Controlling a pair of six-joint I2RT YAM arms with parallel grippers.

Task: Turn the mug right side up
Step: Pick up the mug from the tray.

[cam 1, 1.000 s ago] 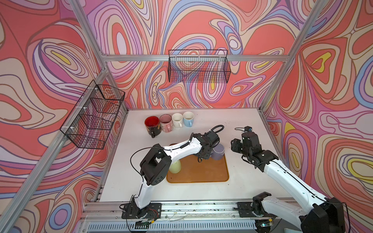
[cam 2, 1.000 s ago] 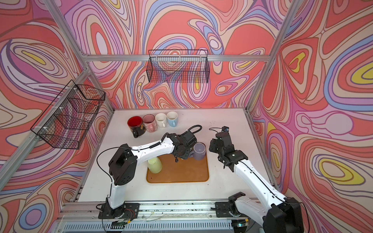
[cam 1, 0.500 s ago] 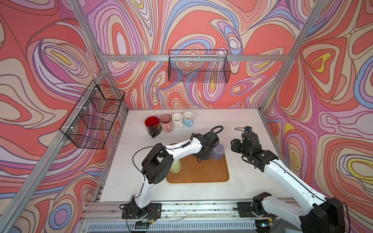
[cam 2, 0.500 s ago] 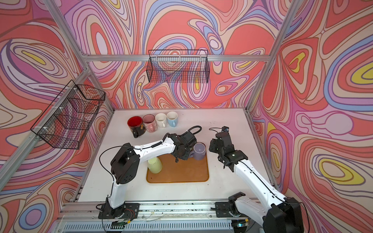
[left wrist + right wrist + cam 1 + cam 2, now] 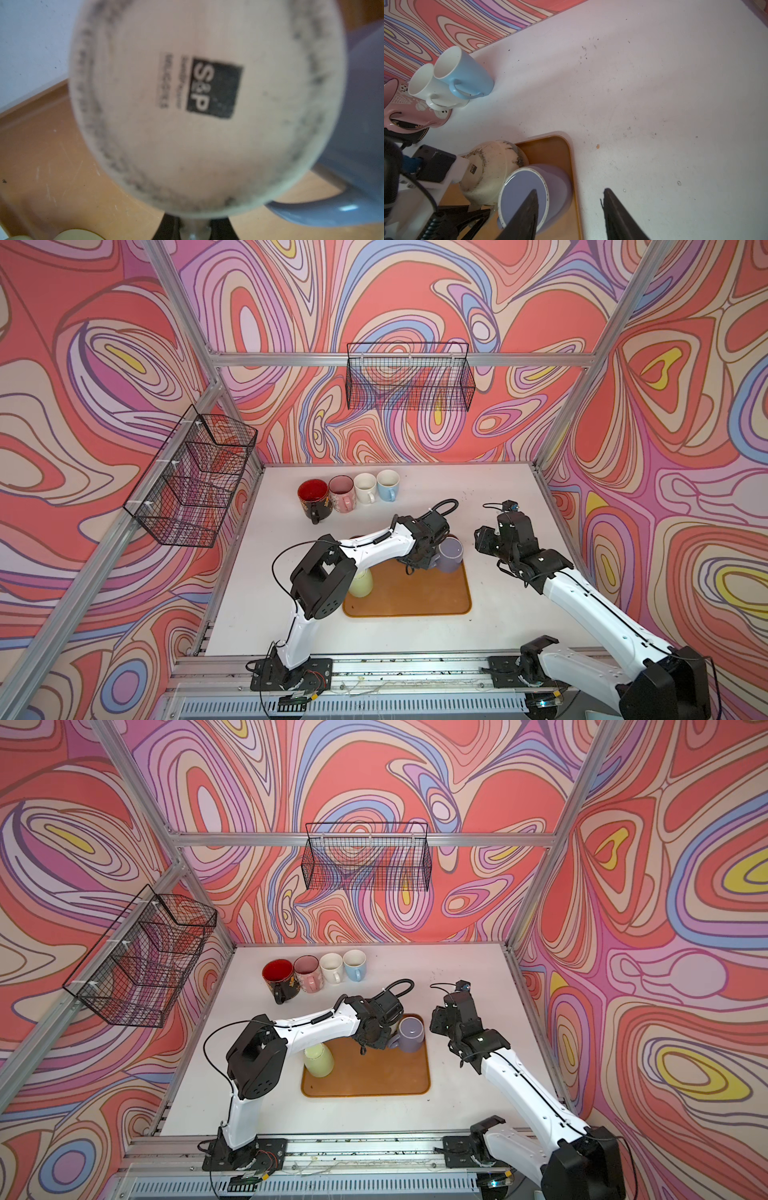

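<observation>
A cream mug (image 5: 207,108) stands base up on the orange tray (image 5: 415,597), its stamped, scuffed bottom filling the left wrist view. Seen from the right wrist, this cream mug (image 5: 492,172) touches an upside-down lavender mug (image 5: 525,199) at the tray's far right corner. My left gripper (image 5: 193,228) is shut on a pale part at the mug's side, apparently its handle. In both top views the left wrist (image 5: 419,556) hides the cream mug beside the lavender mug (image 5: 450,556). My right gripper (image 5: 571,189) hangs open over the white table, right of the tray, holding nothing.
A yellow-green mug (image 5: 360,584) sits upside down at the tray's left edge. Several upright mugs stand in a row at the back: red (image 5: 313,495), pink (image 5: 341,491), white (image 5: 365,487) and blue (image 5: 388,485). Wire baskets (image 5: 409,381) hang on the walls.
The left gripper's jaws have drawn together at the cream mug, and the left arm has shifted slightly. The right arm has stayed put.
</observation>
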